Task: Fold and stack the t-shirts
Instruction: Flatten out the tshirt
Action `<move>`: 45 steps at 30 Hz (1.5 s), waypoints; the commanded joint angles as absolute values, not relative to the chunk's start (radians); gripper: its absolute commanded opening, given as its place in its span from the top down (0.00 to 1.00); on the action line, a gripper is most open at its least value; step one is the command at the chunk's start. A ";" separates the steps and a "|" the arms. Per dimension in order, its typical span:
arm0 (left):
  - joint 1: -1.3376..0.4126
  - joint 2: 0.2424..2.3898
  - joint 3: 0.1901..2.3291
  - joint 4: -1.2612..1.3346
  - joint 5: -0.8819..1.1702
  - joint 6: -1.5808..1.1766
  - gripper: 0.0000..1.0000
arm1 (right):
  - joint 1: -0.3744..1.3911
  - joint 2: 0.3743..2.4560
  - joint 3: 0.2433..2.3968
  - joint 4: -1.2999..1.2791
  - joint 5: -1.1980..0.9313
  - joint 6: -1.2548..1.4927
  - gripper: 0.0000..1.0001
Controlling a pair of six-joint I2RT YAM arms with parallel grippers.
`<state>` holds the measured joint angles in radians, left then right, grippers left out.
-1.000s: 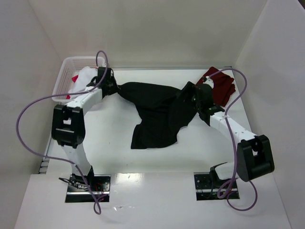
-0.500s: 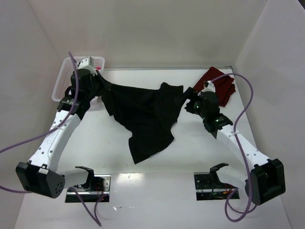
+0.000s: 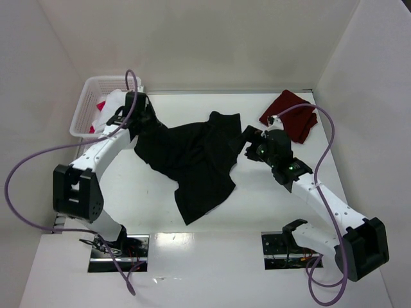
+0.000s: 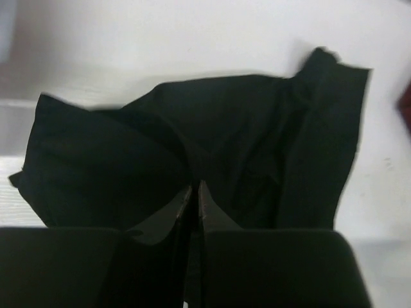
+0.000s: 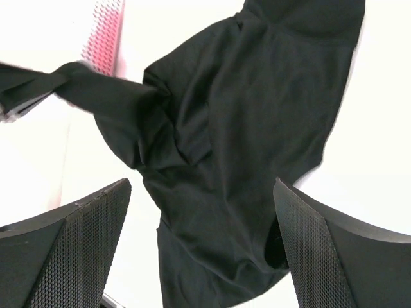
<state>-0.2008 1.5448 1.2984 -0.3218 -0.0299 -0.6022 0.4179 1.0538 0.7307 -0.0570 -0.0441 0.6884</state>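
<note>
1. From the top view you can count two arms and three places with cloth. One black t-shirt (image 3: pixel 192 160) lies rumpled across the middle of the table (image 3: pixel 148 199). One maroon t-shirt (image 3: pixel 292 117) sits folded at the far right. One basket (image 3: pixel 87 106) at the far left holds white cloth (image 3: pixel 114 102) and a scrap of pink-red cloth (image 3: pixel 101 106), both too bunched for you to tell their shape. The left gripper (image 3: pixel 140 120) meets the black shirt's left end, and the right gripper (image 3: pixel 244 142) sits at its right edge.
2. In the left wrist view, your left gripper (image 4: pixel 194 199) is pinched tight on a fold of the black t-shirt (image 4: pixel 257 135). The shirt's lower part is hidden behind the fingers.
3. In the right wrist view, your right gripper (image 5: pixel 200 186) is spread wide and grips nothing, with the black t-shirt (image 5: pixel 257 115) below it. The shirt's hem is cut off, and a pink blur shows at the top left.
</note>
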 commanded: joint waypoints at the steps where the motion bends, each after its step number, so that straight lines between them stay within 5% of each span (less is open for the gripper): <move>1: -0.204 1.609 1.324 -0.264 -0.054 -0.595 0.86 | 0.448 1.031 0.697 -0.095 -0.067 0.673 0.03; 4: -0.204 1.673 1.336 -0.255 -0.074 -0.595 0.73 | 0.526 1.052 0.696 -0.127 -0.035 0.673 0.03; 10: -0.184 1.654 1.316 -0.229 -0.054 -0.606 0.10 | 0.696 1.172 0.715 -0.175 0.011 0.730 0.03; 12: -0.175 1.620 1.296 -0.229 -0.039 -0.606 0.04 | 0.761 1.215 0.724 -0.202 0.020 0.745 0.05; 36: -0.184 1.427 1.062 -0.204 0.000 -0.640 0.01 | 0.954 1.513 0.788 -0.302 0.098 0.804 0.22; 40: -0.184 1.427 1.062 -0.204 0.000 -0.640 0.01 | 0.954 1.578 0.813 -0.291 0.098 0.795 0.32; 45: -0.175 1.436 1.042 -0.204 0.000 -0.640 0.01 | 0.963 1.655 0.833 -0.291 0.098 0.784 0.66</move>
<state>-0.1818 1.4563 1.0645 -0.2310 -0.0017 -0.6331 0.9455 1.5940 0.8165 -0.2794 0.0761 0.7883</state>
